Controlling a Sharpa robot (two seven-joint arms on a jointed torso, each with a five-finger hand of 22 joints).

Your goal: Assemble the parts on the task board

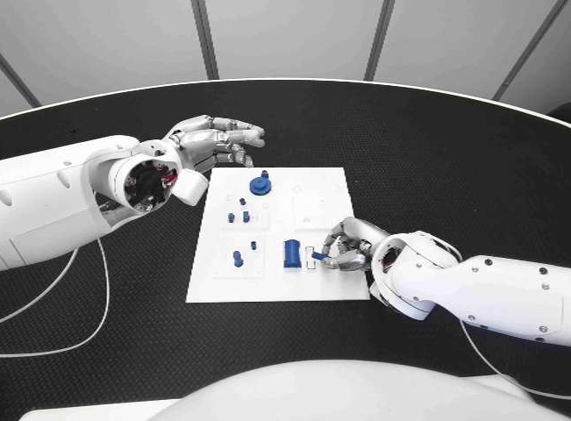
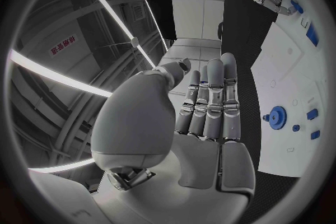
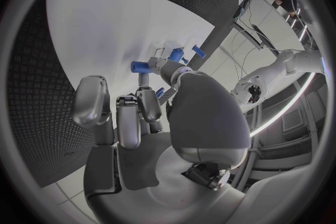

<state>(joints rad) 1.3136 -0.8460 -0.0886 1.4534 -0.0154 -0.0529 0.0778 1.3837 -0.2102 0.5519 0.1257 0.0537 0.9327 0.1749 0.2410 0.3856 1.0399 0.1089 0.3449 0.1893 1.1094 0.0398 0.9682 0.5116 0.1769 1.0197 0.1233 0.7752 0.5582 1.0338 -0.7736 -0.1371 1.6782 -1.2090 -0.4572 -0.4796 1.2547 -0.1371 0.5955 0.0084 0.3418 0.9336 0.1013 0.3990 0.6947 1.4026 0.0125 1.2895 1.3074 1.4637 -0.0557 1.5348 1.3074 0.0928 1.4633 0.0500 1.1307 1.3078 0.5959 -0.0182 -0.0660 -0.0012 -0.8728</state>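
The white task board lies in the middle of the table. On it stand a blue gear-shaped part, a blue cylinder, a blue peg and several smaller blue parts. My right hand is low over the board's near right corner and pinches a small blue part beside the cylinder. In the right wrist view that part sits at the fingertips. My left hand hovers off the board's far left corner and holds nothing, fingers stretched out side by side.
Black textured table surrounds the board, with bare room to the right and behind. White cables trail over the table on the left. The left wrist view shows the gear and small parts on the board.
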